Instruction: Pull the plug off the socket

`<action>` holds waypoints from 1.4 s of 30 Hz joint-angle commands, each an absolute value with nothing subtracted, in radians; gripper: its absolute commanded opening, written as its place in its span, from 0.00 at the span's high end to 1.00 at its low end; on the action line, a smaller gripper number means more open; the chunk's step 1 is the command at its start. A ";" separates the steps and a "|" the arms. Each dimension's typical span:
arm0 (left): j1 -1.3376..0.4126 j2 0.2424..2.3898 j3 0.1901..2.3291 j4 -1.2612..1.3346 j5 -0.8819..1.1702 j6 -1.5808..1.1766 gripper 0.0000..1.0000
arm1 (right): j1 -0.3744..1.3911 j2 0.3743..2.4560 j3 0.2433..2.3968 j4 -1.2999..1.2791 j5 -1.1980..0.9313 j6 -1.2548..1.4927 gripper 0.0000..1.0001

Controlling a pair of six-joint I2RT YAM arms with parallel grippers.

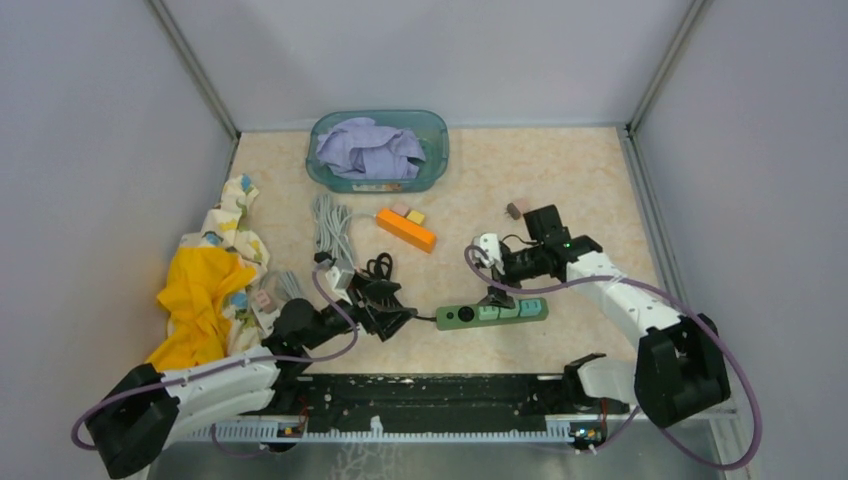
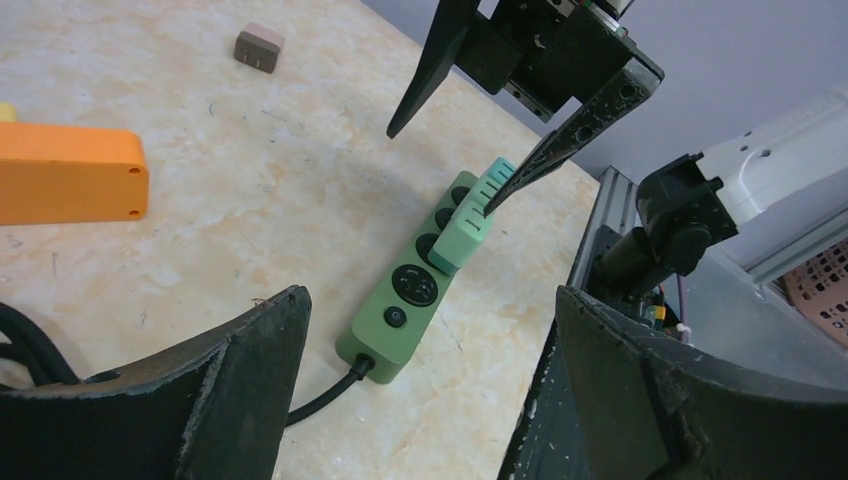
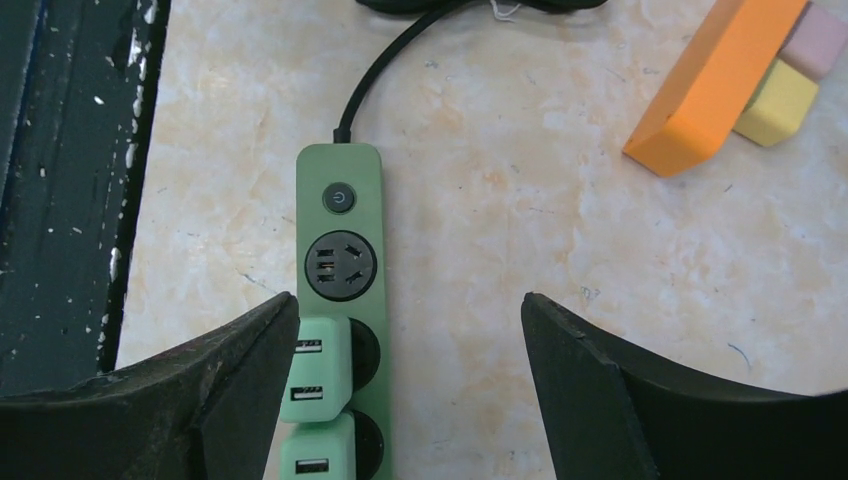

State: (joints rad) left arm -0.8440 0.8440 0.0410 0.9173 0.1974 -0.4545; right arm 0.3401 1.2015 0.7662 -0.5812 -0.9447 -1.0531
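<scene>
Starting at the left edge of the table (image 1: 590, 180), a yellow cloth (image 1: 200, 295) lies bunched against a patterned cloth (image 1: 235, 215). Near them the left gripper (image 1: 392, 312) sits low over a coiled black cord (image 1: 380, 268), its fingers (image 2: 250, 370) spread wide apart and holding nothing; the cord's coil is partly hidden under it. A grey cable bundle (image 1: 330, 225) lies just behind. At the back a teal basin (image 1: 441, 165) holds a crumpled lilac cloth (image 1: 368, 150); a label low on its front wall is too small to read. An orange block (image 1: 405, 230) rests in front of the basin. Further right the green power strip (image 1: 490, 312) lies flat near the front edge, three mint plugs (image 3: 315, 365) seated in its sockets. The right gripper (image 1: 497, 297) hangs over the strip with its fingers (image 3: 230, 390) parted, both tips still above the plugs. In the right wrist view the second plug and the strip's end are cut off. A small adapter (image 1: 517, 208) lies behind
</scene>
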 commanded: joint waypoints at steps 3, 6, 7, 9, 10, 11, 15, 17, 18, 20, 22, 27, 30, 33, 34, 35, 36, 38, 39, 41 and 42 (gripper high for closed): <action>-0.839 0.795 0.000 0.874 0.169 -0.438 0.03 | 0.427 1.268 0.801 -0.599 -0.817 -1.101 0.21; -0.840 0.778 -0.005 0.861 0.169 -0.437 0.03 | 0.429 1.269 0.826 -0.676 -0.839 -1.151 0.25; -0.841 0.774 -0.003 0.855 0.173 -0.434 0.04 | 0.429 1.259 0.834 -0.696 -0.857 -1.156 0.26; -0.841 0.764 0.006 0.840 0.184 -0.426 0.04 | 0.435 1.238 0.837 -0.726 -0.871 -1.159 0.29; -0.841 0.762 0.011 0.831 0.190 -0.422 0.03 | 0.442 1.225 0.831 -0.729 -0.858 -1.152 0.31; -0.839 0.759 0.015 0.824 0.195 -0.419 0.03 | 0.449 1.213 0.817 -0.725 -0.836 -1.145 0.32; -0.841 0.758 0.006 0.833 0.205 -0.418 0.04 | 0.469 1.184 0.745 -0.663 -0.741 -1.097 0.37; -0.841 0.764 0.003 0.843 0.204 -0.417 0.03 | 0.469 1.178 0.730 -0.643 -0.726 -1.080 0.41; -0.839 0.766 0.004 0.844 0.202 -0.419 0.03 | 0.470 1.177 0.725 -0.632 -0.724 -1.074 0.43; -0.839 0.775 0.009 0.845 0.208 -0.418 0.04 | 0.474 1.182 0.719 -0.625 -0.716 -1.074 0.46; -0.840 0.783 0.014 0.845 0.213 -0.413 0.04 | 0.485 1.195 0.714 -0.635 -0.697 -1.089 0.48; -0.840 0.802 0.017 0.859 0.223 -0.390 0.04 | 0.495 1.204 0.720 -0.652 -0.710 -1.103 0.62; -0.841 0.817 0.015 0.879 0.262 -0.343 0.04 | 0.500 1.208 0.720 -0.667 -0.715 -1.124 0.69; -0.841 0.828 0.014 0.911 0.321 -0.277 0.04 | 0.502 1.212 0.726 -0.681 -0.720 -1.138 0.80; -0.842 0.835 0.012 0.925 0.340 -0.252 0.04 | 0.504 1.214 0.732 -0.688 -0.728 -1.140 0.85; -0.845 0.845 0.008 0.953 0.355 -0.227 0.04 | 0.507 1.217 0.739 -0.697 -0.736 -1.144 0.88; -0.848 0.858 0.004 0.976 0.367 -0.190 0.04 | 0.515 1.219 0.744 -0.703 -0.743 -1.147 0.92; -0.865 0.894 0.007 1.002 0.374 -0.136 0.04 | 0.533 1.217 0.750 -0.708 -0.750 -1.152 0.98; -0.873 0.923 0.012 1.008 0.369 -0.109 0.04 | 0.542 1.216 0.751 -0.711 -0.753 -1.162 1.00; -0.900 0.977 0.018 1.039 0.361 -0.064 0.04 | 0.559 1.218 0.752 -0.714 -0.757 -1.174 1.00; -0.917 1.004 0.019 1.057 0.350 -0.040 0.04 | 0.565 1.217 0.752 -0.712 -0.758 -1.176 1.00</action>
State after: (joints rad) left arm -0.8745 0.9287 0.0082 0.9531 0.3283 -0.1780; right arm 0.5163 1.2095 0.7193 -0.6952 -0.6952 -1.1259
